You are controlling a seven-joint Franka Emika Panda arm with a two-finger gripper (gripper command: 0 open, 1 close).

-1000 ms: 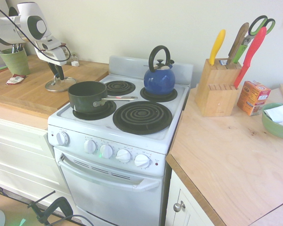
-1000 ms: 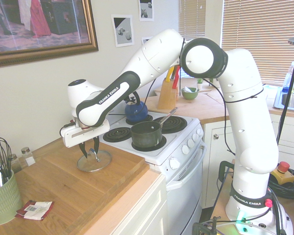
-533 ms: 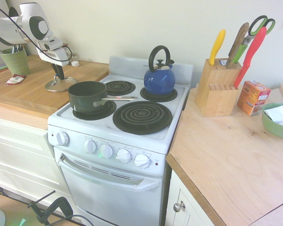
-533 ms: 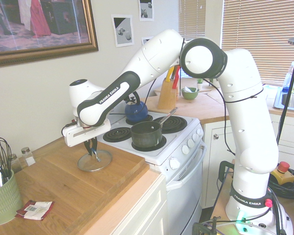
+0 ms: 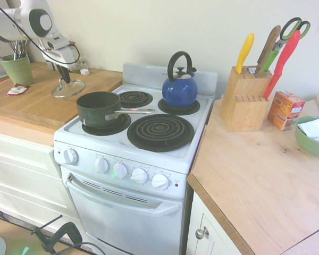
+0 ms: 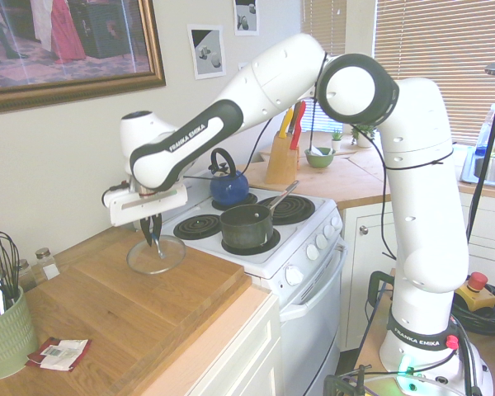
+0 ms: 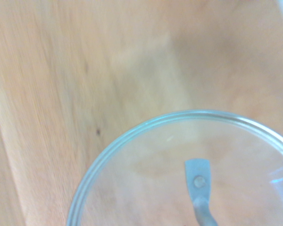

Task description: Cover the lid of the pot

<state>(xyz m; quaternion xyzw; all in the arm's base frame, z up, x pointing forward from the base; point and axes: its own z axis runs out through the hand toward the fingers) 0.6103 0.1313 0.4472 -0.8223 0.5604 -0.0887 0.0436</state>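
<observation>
The round glass lid with a silver rim hangs a little above the wooden counter, left of the stove. My gripper is shut on the lid's central knob, pointing straight down. The wrist view shows the lid from above, with wood grain showing through the glass. The pot, dark with a long silver handle, sits uncovered on the front left burner, a short way to the right of the lid in the first exterior view.
A blue kettle stands on the back right burner. A green utensil cup is at the counter's far left, with a small packet near it. A knife block, an orange box and a green bowl sit right of the stove.
My gripper closed on the lid's knob and lifted the lid off the wooden counter. The arm rose with it.
</observation>
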